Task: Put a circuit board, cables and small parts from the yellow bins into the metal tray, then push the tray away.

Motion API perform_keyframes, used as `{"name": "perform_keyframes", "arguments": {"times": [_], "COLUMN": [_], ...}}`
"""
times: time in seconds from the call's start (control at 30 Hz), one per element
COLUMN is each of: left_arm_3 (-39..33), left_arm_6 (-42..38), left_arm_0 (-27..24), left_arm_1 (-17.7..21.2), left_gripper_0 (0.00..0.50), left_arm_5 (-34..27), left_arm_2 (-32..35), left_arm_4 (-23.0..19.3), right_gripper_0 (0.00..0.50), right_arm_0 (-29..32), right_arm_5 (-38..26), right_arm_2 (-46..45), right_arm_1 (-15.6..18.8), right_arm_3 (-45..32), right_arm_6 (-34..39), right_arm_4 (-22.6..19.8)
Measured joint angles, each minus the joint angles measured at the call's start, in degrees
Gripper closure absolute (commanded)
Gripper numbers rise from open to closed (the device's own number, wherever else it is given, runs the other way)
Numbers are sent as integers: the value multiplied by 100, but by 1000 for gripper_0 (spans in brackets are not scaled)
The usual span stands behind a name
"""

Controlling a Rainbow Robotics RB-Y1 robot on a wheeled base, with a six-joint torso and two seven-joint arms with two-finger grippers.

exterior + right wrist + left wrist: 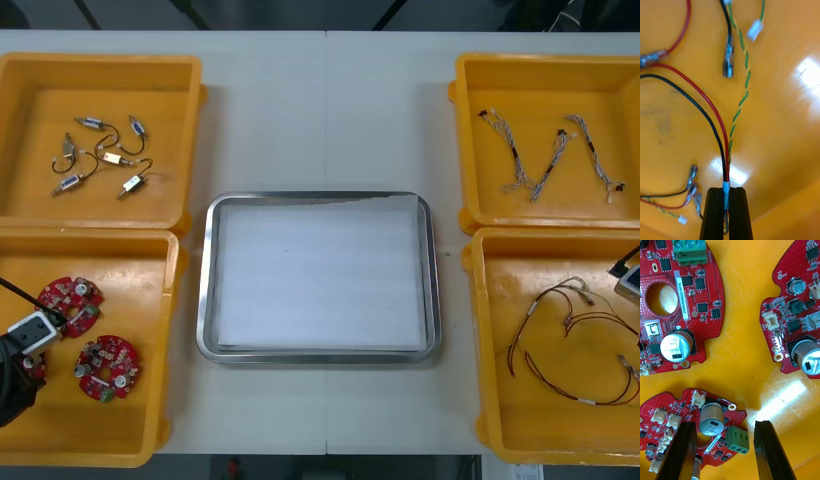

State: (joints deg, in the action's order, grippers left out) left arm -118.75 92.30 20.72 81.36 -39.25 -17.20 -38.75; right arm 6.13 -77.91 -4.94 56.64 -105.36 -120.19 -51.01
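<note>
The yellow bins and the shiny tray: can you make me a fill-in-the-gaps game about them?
1. The inside of the metal tray looks ____.
2. The right gripper is ____ on the cables.
3. The left gripper is ____, with a finger on either side of a red circuit board.
4. The small metal parts lie in the far yellow bin on the robot's ____ side.

Missing words: white; shut; open; left.
</note>
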Motion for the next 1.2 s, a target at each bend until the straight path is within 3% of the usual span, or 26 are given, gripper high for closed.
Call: {"name": "perform_keyframes", "arguments": {"times": [0.37, 0.57, 0.63, 0.73, 0.8, 0.87, 0.93, 1.2], "left_arm_3": [14, 38, 53, 68, 89, 145, 246, 363], "left_arm_6": [0, 0, 0, 0, 0, 0, 0, 0], "left_arm_0": [-12, -38, -48, -53, -73, -128, -208, -314], "left_arm_1": [0, 0, 0, 0, 0, 0, 0, 0], "left_gripper_0": [63, 72, 158, 197, 248, 363, 429, 479], "left_arm_5": [107, 107, 108, 198, 299, 407, 568, 791], "left_arm_2": [0, -2, -2, -13, -50, -137, -265, -421], "left_arm_4": [-5, -5, -5, -5, -3, -1, 1, 5], "right_gripper_0": [500, 500, 500, 500, 500, 500, 500, 500], "right_arm_0": [17, -169, -300, -510, -633, -730, -816, -1044], "right_arm_5": [-1380, -2073, -2303, -2627, -2804, -2932, -3054, -3165], "right_arm_2": [-930, -1166, -1202, -1219, -1219, -1219, -1219, -1218], "right_arm_1": [-1, -1, -1, -1, -1, -1, -1, -2], "right_arm_3": [-1181, -1412, -1417, -1487, -1615, -1771, -1931, -2221], "right_arm_6": [2, 48, 113, 277, 599, 959, 1210, 1734], "right_arm_4": [-212, -654, -759, -817, -827, -841, -866, -990]}}
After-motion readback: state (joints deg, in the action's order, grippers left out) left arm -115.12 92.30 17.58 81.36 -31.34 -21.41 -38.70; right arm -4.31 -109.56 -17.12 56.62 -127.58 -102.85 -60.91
